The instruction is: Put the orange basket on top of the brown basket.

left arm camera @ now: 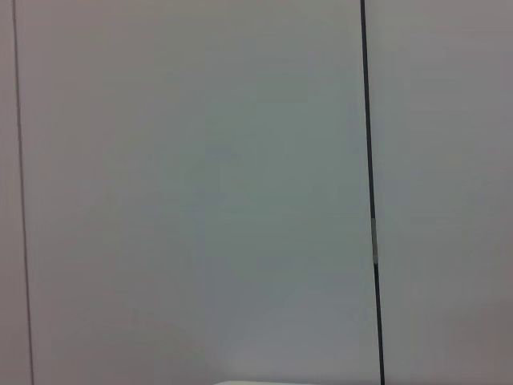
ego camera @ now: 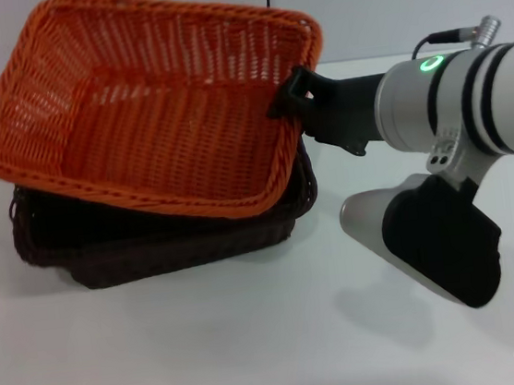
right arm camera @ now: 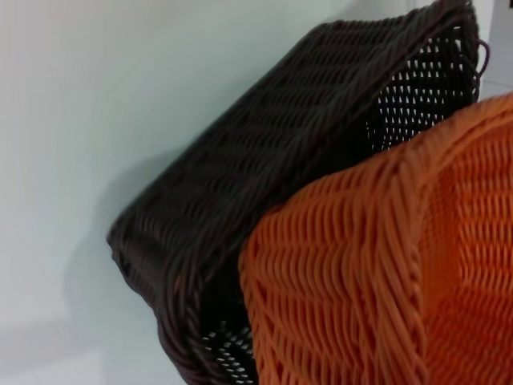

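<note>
The orange basket [ego camera: 145,103] hangs tilted over the brown basket [ego camera: 179,239], its near-right corner low by the brown basket's rim and its left side raised. My right gripper [ego camera: 291,96] is shut on the orange basket's right rim and holds it there. The brown basket stands on the white table beneath, mostly covered by the orange one. In the right wrist view the orange basket's wall [right arm camera: 377,273] is close up with the brown basket [right arm camera: 280,144] behind it. My left gripper is out of view; its wrist view shows only a plain wall.
The white table [ego camera: 255,341] stretches in front and to the right of the baskets. My right arm [ego camera: 451,105] reaches in from the right edge. A pale wall with a dark vertical seam [left arm camera: 370,192] stands behind.
</note>
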